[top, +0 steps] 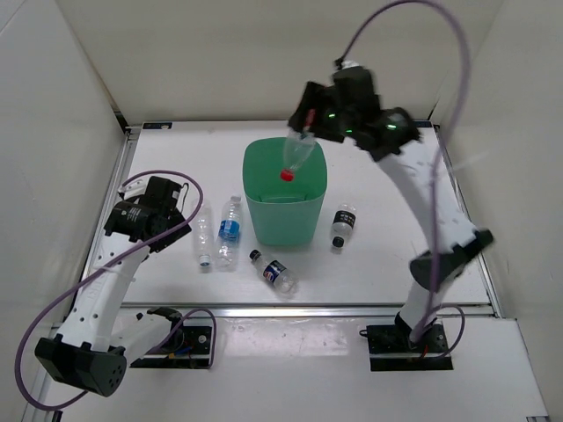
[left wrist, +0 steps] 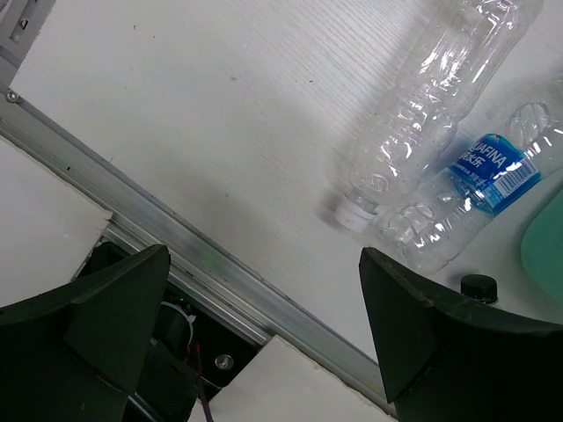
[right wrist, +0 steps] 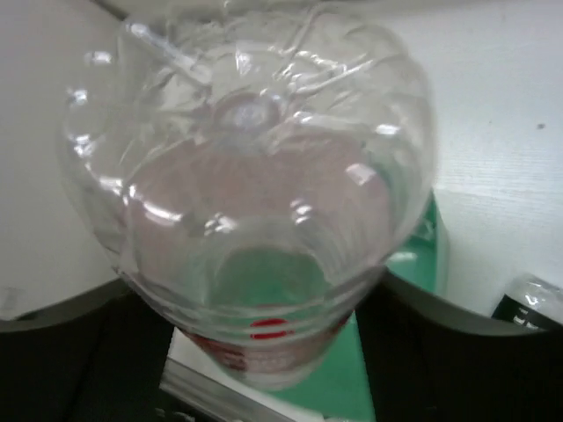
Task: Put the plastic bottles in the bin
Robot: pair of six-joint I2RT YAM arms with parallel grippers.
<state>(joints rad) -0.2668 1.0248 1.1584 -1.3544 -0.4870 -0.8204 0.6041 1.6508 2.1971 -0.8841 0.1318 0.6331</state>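
My right gripper [top: 307,134] is opening around a clear red-capped bottle [top: 296,156], cap down over the mint-green bin [top: 284,227]. In the right wrist view the bottle's base [right wrist: 251,185] fills the frame between my fingers, the bin [right wrist: 405,334] below it. My left gripper [top: 176,220] is open and empty, left of two bottles: an unlabelled one [top: 203,236] and a blue-labelled one [top: 230,230]. Both show in the left wrist view, the unlabelled one [left wrist: 422,114] and the blue-labelled one [left wrist: 475,185]. A dark-labelled bottle [top: 274,272] lies before the bin. Another [top: 344,225] lies right of it.
White walls close in the table on the left, back and right. An aluminium rail [top: 308,309] runs along the table's near edge, also seen in the left wrist view [left wrist: 193,264]. A purple cable [top: 422,35] loops above the right arm.
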